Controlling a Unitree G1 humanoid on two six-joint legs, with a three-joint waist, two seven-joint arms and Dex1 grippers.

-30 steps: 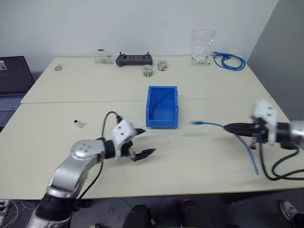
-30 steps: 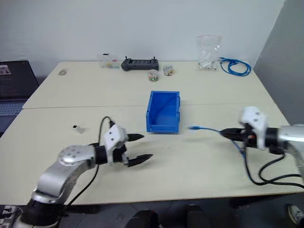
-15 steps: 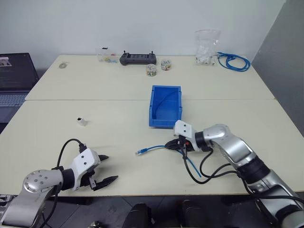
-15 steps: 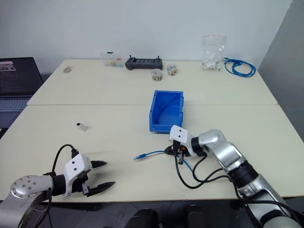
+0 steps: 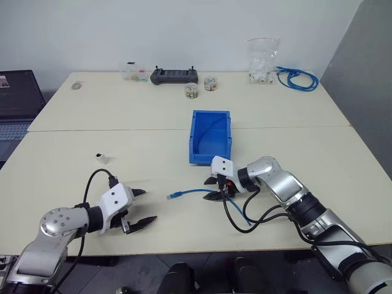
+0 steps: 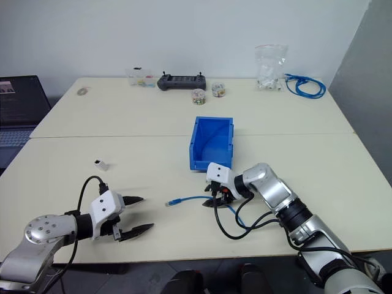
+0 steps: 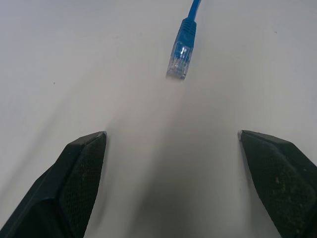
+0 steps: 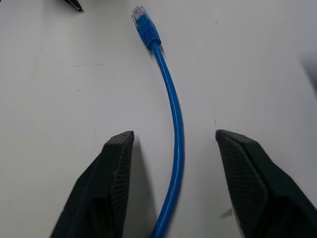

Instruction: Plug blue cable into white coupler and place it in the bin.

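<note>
The blue cable [image 5: 191,192] lies flat on the table in front of the bin [image 5: 209,145], its clear plug [image 5: 173,196] pointing left. My right gripper [image 5: 212,189] is open and low over the cable. In the right wrist view the cable [image 8: 173,119] runs between the spread fingers [image 8: 116,163] without being pinched. My left gripper [image 5: 138,208] is open near the table's front edge. The plug [image 7: 182,52] lies a short way ahead of it. The white coupler [image 5: 101,158] stands alone on the left of the table.
Along the back edge stand a black controller [image 5: 173,75], two small jars [image 5: 190,90], a clear box [image 5: 130,72], a clear bag of white parts [image 5: 260,60] and a coiled blue cable bundle [image 5: 297,78]. A laptop [image 5: 15,98] sits at far left. Black arm wiring [image 5: 245,214] loops by the right wrist.
My right arm swung in from the right with the blue cable and set it down in front of the bin, then opened. The left gripper drew back leftward.
</note>
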